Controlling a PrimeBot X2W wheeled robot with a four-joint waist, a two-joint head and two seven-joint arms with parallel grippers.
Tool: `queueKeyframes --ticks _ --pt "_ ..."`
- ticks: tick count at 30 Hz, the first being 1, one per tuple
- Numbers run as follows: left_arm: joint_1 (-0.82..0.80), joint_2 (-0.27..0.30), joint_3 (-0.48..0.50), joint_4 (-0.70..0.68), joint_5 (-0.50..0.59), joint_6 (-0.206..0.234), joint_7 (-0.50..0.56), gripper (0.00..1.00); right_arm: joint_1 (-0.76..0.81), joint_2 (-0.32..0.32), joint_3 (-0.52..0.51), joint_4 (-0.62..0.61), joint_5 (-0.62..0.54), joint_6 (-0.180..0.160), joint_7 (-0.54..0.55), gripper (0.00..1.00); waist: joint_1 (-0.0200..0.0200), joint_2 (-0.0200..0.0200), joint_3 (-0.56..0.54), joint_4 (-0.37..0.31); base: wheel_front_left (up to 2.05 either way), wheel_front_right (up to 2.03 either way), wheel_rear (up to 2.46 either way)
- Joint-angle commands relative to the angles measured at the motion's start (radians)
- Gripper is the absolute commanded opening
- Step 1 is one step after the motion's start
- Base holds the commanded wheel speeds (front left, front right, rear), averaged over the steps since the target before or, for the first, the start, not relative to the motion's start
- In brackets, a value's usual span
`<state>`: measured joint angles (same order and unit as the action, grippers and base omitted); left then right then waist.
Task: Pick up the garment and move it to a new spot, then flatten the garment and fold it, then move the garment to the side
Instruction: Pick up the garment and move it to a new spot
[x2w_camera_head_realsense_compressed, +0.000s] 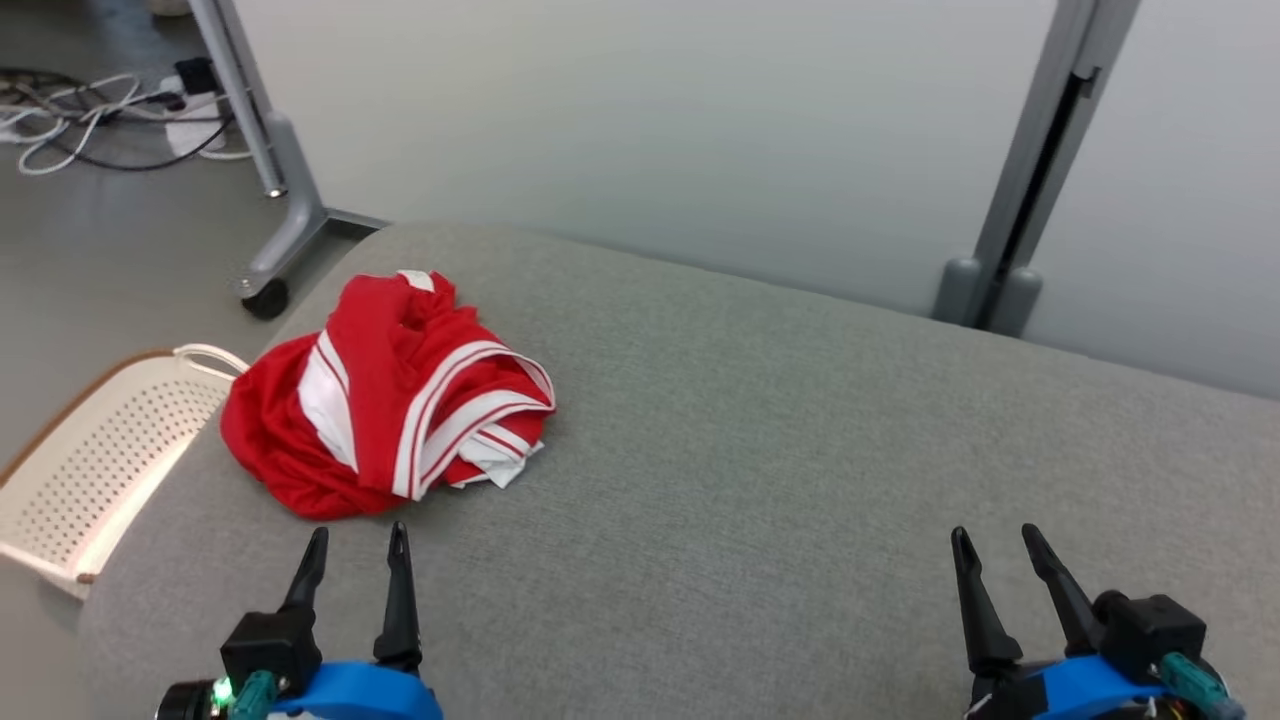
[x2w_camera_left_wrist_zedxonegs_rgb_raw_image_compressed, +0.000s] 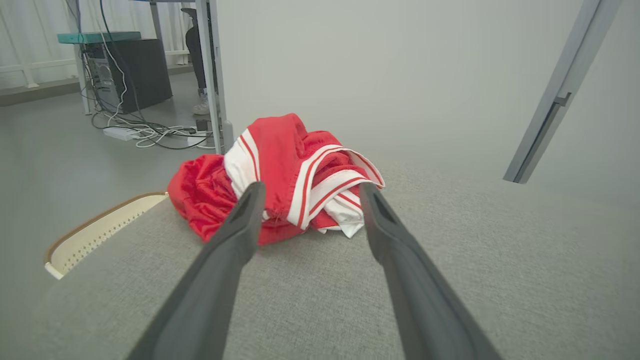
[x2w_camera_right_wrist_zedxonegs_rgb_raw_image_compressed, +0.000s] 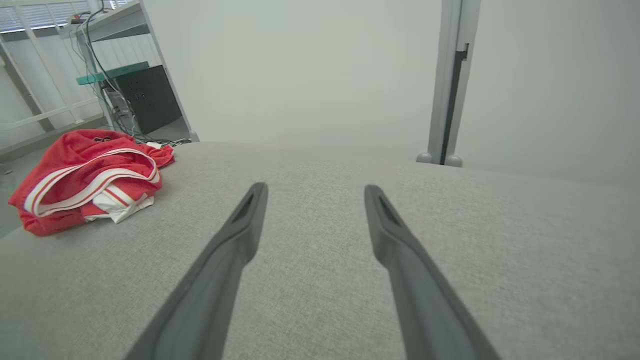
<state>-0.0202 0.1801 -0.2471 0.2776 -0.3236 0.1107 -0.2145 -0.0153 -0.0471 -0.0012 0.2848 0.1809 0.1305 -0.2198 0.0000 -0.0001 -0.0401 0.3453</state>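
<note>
At the left end of the grey cushion (x2w_camera_head_realsense_compressed: 800, 450) lies the crumpled red garment (x2w_camera_head_realsense_compressed: 385, 400), possibly shorts; left gripper (x2w_camera_head_realsense_compressed: 358, 530) just before it, right gripper (x2w_camera_head_realsense_compressed: 995, 530) well apart, each with 2 fingers spread, empty.

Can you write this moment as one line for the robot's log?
stage: before pickup | garment: crumpled on grey surface | left gripper: open, near garment | right gripper: open, far from it

Long dark tapered fingers (x2w_camera_head_realsense_compressed: 400, 590), blue wrist housings (x2w_camera_head_realsense_compressed: 360, 695), teal connectors (x2w_camera_head_realsense_compressed: 1190, 685).
</note>
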Motion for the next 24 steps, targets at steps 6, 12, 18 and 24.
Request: queueKeyframes --ticks 6,12,18,24 --pt "0.014 0.009 0.006 -0.015 -0.006 0.012 -0.010 1.00 0.013 -0.006 0.006 0.002 0.007 0.000 0.013 1.00 0.0000 0.0001 0.026 0.121 0.00 0.00 0.00" --pt "0.027 0.015 0.022 -0.025 -0.013 0.029 -0.018 1.00 0.003 -0.006 0.022 -0.006 -0.002 0.000 0.022 1.00 0.0000 0.0001 0.030 0.172 0.00 0.00 0.00" --pt "0.044 0.013 0.042 -0.048 -0.027 0.043 -0.028 1.00 -0.026 -0.006 0.049 -0.009 -0.022 0.000 0.039 1.00 0.0000 0.0001 0.049 0.183 0.00 0.00 0.00" --pt "0.056 0.011 0.048 -0.060 -0.031 0.050 -0.036 1.00 -0.043 -0.006 0.065 -0.011 -0.034 0.000 0.046 1.00 0.0000 0.0001 0.066 0.188 0.00 0.00 0.00"
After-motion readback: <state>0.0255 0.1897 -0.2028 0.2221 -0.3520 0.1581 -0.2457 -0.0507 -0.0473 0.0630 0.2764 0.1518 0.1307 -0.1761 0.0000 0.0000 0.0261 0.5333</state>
